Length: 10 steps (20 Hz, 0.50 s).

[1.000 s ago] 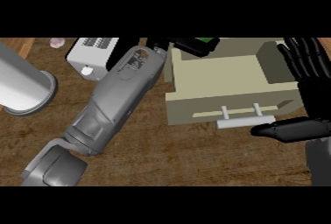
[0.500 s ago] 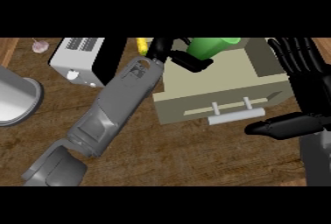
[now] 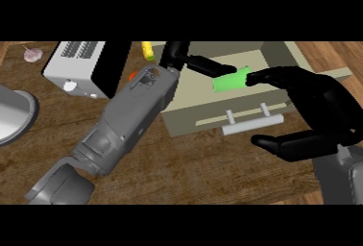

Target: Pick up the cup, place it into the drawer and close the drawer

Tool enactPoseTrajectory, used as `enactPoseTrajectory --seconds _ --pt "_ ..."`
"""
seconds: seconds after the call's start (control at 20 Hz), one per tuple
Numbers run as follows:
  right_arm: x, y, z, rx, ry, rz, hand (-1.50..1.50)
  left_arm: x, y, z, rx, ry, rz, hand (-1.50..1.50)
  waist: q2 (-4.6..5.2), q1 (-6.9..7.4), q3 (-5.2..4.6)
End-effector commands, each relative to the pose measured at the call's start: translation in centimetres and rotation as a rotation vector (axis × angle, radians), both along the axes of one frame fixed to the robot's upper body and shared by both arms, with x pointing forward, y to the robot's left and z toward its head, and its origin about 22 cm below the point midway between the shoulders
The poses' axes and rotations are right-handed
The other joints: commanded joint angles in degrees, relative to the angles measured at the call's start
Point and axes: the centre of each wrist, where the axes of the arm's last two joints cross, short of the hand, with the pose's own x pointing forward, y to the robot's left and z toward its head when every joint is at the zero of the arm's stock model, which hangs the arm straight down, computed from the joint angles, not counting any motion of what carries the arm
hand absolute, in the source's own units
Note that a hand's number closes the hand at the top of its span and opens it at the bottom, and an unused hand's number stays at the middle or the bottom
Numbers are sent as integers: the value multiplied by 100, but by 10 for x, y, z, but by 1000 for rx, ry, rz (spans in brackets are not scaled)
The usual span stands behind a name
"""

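Fingers of my left hand (image 3: pixel 186 58) curl round one green cup (image 3: pixel 231 80) over one open drawer (image 3: pixel 212 103); my right hand (image 3: pixel 319 115), fingers close together, touches the cup's right end; one toaster (image 3: pixel 79 67) beyond my left.

No readable text, label, brand, number or sign anywhere in head view. Checked surfaces: green cup (image 3: pixel 230 81), drawer (image 3: pixel 212 113) front w/ handle, white-and-black appliance (image 3: pixel 81 67), grey forearms, black hands. All plain, no markings to read. Slots on appliance top only, no letters. Small pale thing at top left corner too small to tell.
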Motion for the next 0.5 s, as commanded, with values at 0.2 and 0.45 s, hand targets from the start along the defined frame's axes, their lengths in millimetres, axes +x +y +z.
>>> enactPoseTrajectory --seconds 0.2,0.45 --pt "-6 7 -7 -337 95 271 150 -1 1 3 -203 -92 34 -150 -107 293 -10" --pt "-20 -5 -14 -584 145 209 -150 3 -2 12 -213 -82 73 -150 -186 552 -3"
